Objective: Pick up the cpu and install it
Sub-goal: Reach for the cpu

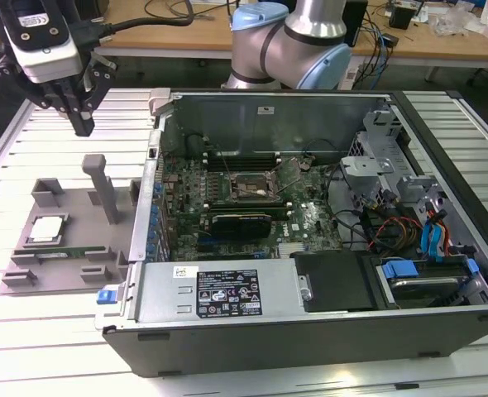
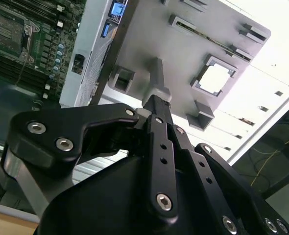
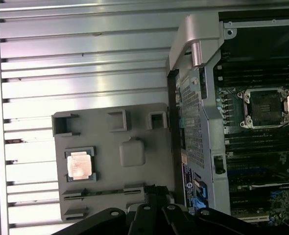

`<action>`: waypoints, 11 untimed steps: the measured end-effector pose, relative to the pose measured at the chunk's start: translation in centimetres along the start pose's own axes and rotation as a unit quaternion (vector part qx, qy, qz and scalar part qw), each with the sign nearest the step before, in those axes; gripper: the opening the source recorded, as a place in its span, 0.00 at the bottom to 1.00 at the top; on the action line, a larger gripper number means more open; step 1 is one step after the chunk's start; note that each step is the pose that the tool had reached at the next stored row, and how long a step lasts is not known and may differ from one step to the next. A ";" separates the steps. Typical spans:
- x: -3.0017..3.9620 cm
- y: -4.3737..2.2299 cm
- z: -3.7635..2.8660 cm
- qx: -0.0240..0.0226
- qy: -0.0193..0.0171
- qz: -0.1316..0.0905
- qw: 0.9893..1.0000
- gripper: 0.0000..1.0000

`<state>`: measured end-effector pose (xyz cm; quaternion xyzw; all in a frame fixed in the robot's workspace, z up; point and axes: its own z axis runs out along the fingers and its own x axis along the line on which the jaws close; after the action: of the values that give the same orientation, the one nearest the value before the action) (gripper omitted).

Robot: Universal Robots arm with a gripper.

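The hand [image 1: 83, 126] hangs high above the slatted desk [image 1: 29, 322], its fingers pinched together with nothing between them, over the far edge of the grey holder tray [image 1: 78, 215]. The cpu [image 1: 47, 229] lies flat in its recess on that tray, at the exterior view's left of the open computer case [image 1: 310, 347]. My worries: the upright post [image 1: 103, 186] near the chip could catch a finger, the recess leaves little edge to grip, and a tilted chip would likely bend pins in the open socket [image 1: 252, 188].
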<state>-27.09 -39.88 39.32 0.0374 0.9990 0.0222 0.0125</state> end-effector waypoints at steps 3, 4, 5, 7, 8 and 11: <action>0.40 -0.03 -0.01 0.000 0.000 0.000 1.000 0.11; 0.51 -0.04 -0.02 0.000 0.000 0.000 1.000 0.11; 0.74 -0.05 -0.02 0.000 0.000 0.000 1.000 0.11; 1.52 -0.11 -0.04 0.000 0.000 0.000 1.000 0.11; 1.77 -0.13 -0.05 0.000 0.000 0.000 1.000 0.11; 2.90 -0.22 -0.08 0.000 0.000 0.000 1.000 0.11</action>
<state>-30.00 -39.88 39.32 0.0374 0.9990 0.0222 0.0125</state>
